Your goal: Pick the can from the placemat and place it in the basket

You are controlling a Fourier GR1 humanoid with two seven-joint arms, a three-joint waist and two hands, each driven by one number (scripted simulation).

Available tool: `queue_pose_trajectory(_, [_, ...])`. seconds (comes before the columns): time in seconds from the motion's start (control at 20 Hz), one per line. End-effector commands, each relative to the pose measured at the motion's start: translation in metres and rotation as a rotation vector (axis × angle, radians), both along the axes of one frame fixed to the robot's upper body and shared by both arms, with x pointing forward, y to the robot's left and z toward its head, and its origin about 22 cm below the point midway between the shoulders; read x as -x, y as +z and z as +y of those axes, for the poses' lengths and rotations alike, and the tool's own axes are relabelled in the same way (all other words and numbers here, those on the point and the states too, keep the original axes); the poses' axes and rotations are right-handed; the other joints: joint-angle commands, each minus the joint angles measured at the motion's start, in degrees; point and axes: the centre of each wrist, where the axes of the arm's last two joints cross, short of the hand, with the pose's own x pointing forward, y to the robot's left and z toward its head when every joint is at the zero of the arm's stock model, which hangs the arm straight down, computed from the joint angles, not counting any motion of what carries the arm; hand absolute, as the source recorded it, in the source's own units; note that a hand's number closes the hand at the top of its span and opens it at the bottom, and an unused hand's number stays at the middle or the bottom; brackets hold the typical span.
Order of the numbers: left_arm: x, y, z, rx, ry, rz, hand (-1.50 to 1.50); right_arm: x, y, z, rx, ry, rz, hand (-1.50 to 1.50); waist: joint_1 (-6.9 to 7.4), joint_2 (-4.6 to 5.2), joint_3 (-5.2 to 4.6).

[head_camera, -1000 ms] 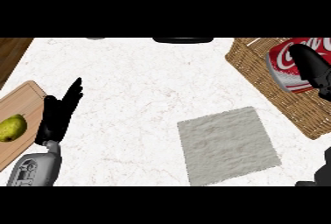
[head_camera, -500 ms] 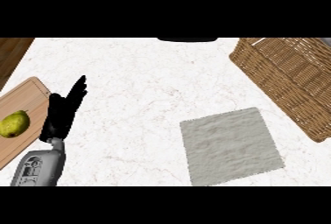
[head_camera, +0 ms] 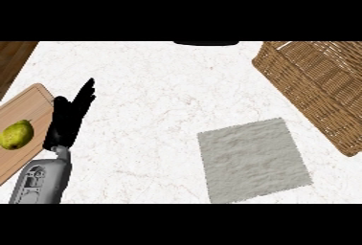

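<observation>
The wicker basket (head_camera: 318, 86) stands at the right edge of the counter, and no can shows in it or anywhere else. The grey placemat (head_camera: 251, 160) lies bare on the white counter, below and left of the basket. My left hand (head_camera: 69, 119) rests at the left with fingers straight and pointing up, next to the cutting board. My right hand does not show in the head view.
A wooden cutting board (head_camera: 21, 131) lies at the left edge with a green pear (head_camera: 17, 134) on it. A dark object (head_camera: 205, 43) sits at the counter's far edge. Brown wood (head_camera: 14, 55) shows beyond the top left corner.
One second ago my right hand held the red can over the basket. Both have since gone out of view, and the basket now looks empty. The left hand has barely moved.
</observation>
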Motion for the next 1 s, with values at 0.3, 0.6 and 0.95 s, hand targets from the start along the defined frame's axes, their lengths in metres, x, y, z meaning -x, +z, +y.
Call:
queue_pose_trajectory(0.3, [-0.016,0.012,-0.011,-0.003,-0.011,-0.010,0.00,-0.035,-0.039,-0.059,-0.016,0.081,0.027,1.50,0.27,0.00,-0.01])
queue_pose_trajectory(0.6, [0.004,-0.013,-0.011,0.018,-0.010,0.005,0.00,-0.042,-0.081,-0.075,0.035,0.095,0.089,1.50,0.18,-0.08,-0.01])
queue_pose_trajectory(0.95, [0.000,-0.002,-0.011,0.008,-0.014,0.012,0.00,-0.053,-0.121,-0.077,-0.226,0.047,0.214,-1.50,0.96,0.21,0.06])
